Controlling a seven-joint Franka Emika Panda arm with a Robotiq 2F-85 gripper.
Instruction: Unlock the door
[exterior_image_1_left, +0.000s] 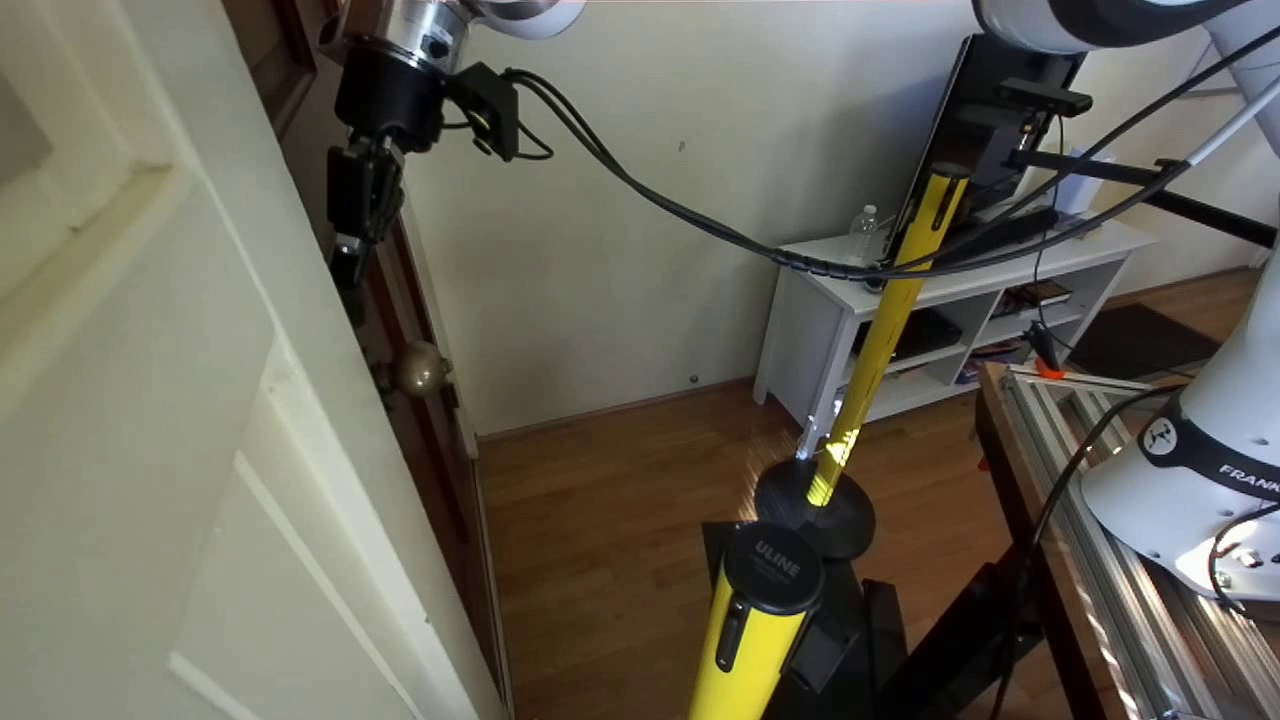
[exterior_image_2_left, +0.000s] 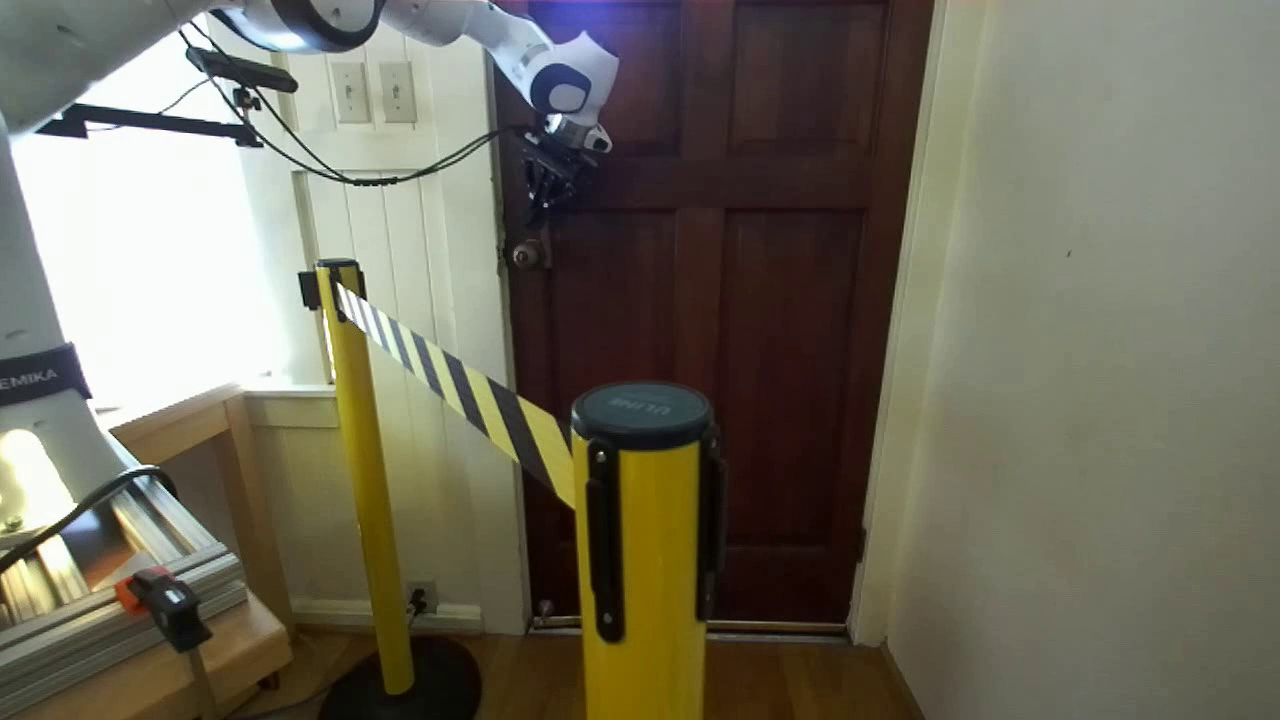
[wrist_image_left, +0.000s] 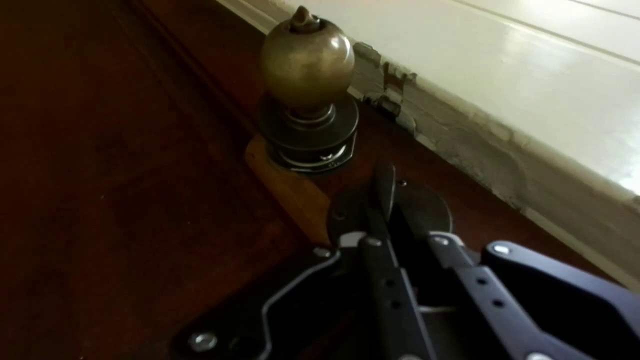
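Observation:
The dark reddish-brown door stands in its frame, closed as far as I can see. Its round brass knob sits beyond my fingers in the wrist view; the knob also shows below my gripper in an exterior view. On a round dark plate stands the thin raised blade of a lock turn. My gripper has its fingertips at that blade, jaws close together with a narrow dark gap. Whether both pads press on the blade is too dark to tell.
White trim of the door frame runs close beside the lock. Yellow posts stand in the room, with a striped belt between them. A white panelled door stands near the arm. A cable hangs from the wrist.

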